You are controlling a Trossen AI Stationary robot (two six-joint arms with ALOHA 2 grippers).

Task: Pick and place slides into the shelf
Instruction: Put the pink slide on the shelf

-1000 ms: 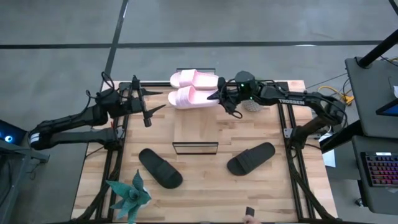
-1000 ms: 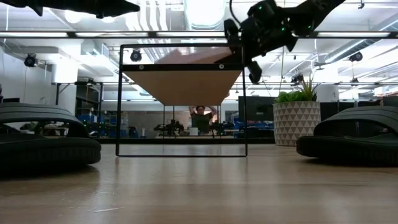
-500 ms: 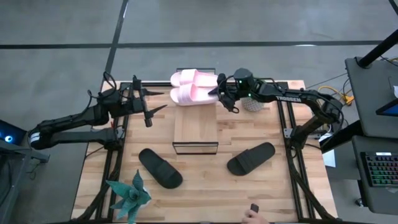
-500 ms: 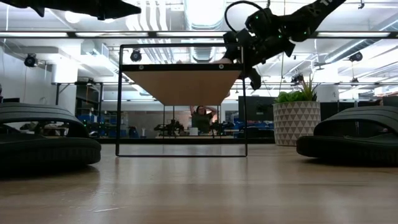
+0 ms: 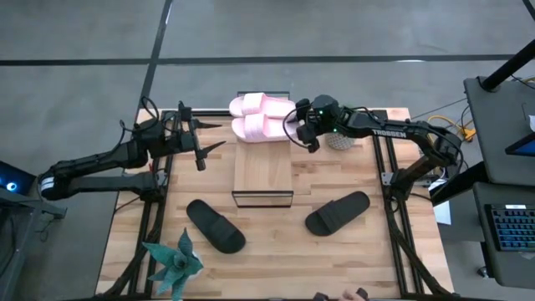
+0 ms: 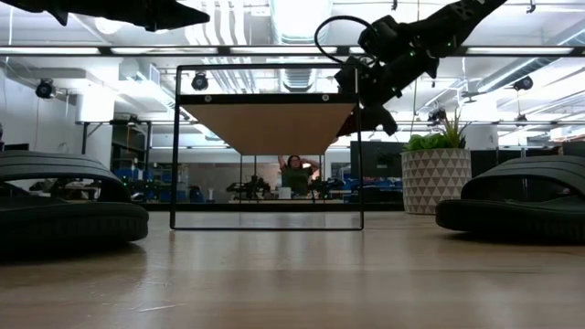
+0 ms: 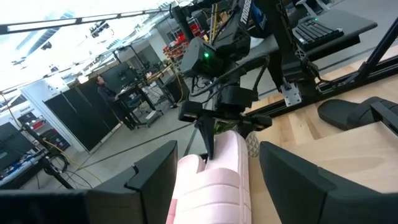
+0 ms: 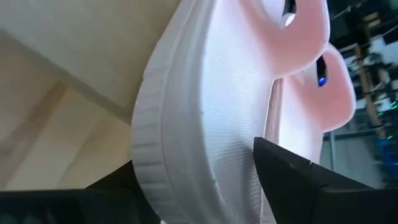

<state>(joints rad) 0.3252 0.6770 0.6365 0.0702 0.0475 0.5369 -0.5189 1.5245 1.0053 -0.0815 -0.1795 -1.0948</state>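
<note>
Two pale pink slides point(image 5: 259, 104) point(image 5: 261, 127) lie side by side, soles down, across the far end of the shelf's plank top point(image 5: 262, 171). My right gripper point(image 5: 299, 130) is open at the nearer pink slide's right end point(image 8: 199, 124), one finger on either side of it. My left gripper point(image 5: 205, 138) hovers open and empty left of the shelf, level with the pink slides. Two black slides point(image 5: 215, 226) point(image 5: 337, 212) rest sole-down on the table, near left and near right of the shelf. My right gripper slants down from the table's right, its fingers point(image 8: 292, 177) spread around the nearer pink slide's end point(image 8: 249, 155). Whether either finger still touches the slide, I cannot tell. The slide lies flat on the shelf top.
A white patterned plant pot point(image 5: 338, 140) stands just right of my right gripper. A green spiky plant point(image 5: 173, 261) sits at the near left corner. A person's hand point(image 5: 338, 294) shows at the near edge. Bare wood lies between the black slides.
My right gripper has carried the nearer pink slide a little toward the far edge and down. The slide, tilted above the shelf before, now lies flat on the plank beside the other pink one. The gripper has opened and let it go.
</note>
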